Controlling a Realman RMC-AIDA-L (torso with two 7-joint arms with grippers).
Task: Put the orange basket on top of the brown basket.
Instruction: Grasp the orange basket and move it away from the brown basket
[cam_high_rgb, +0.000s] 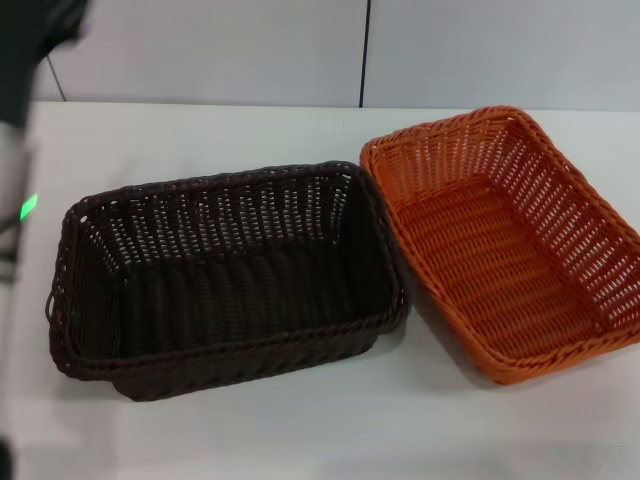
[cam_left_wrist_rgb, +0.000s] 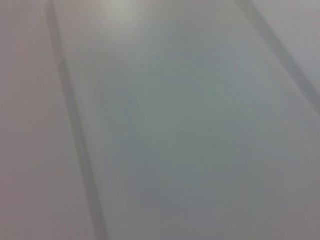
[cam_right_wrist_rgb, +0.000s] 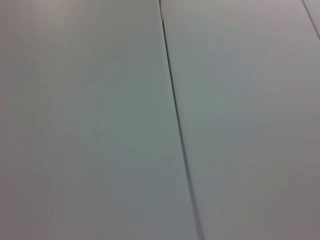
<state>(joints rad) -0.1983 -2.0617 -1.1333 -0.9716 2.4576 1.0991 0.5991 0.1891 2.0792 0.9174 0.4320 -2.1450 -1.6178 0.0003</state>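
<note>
The brown basket (cam_high_rgb: 225, 280) stands upright on the white table at the centre left of the head view. The orange basket (cam_high_rgb: 505, 240) stands upright on the table to its right, turned at an angle, its near left rim close beside the brown basket's right rim. Both baskets are empty. Part of my left arm (cam_high_rgb: 22, 130) shows as a blurred dark and white shape along the left edge, with a green light on it. Neither gripper shows in any view. Both wrist views show only plain pale panels with dark seams.
The white table (cam_high_rgb: 300, 440) has bare surface in front of and behind the baskets. A pale wall with a dark vertical seam (cam_high_rgb: 364, 50) stands behind the table's far edge.
</note>
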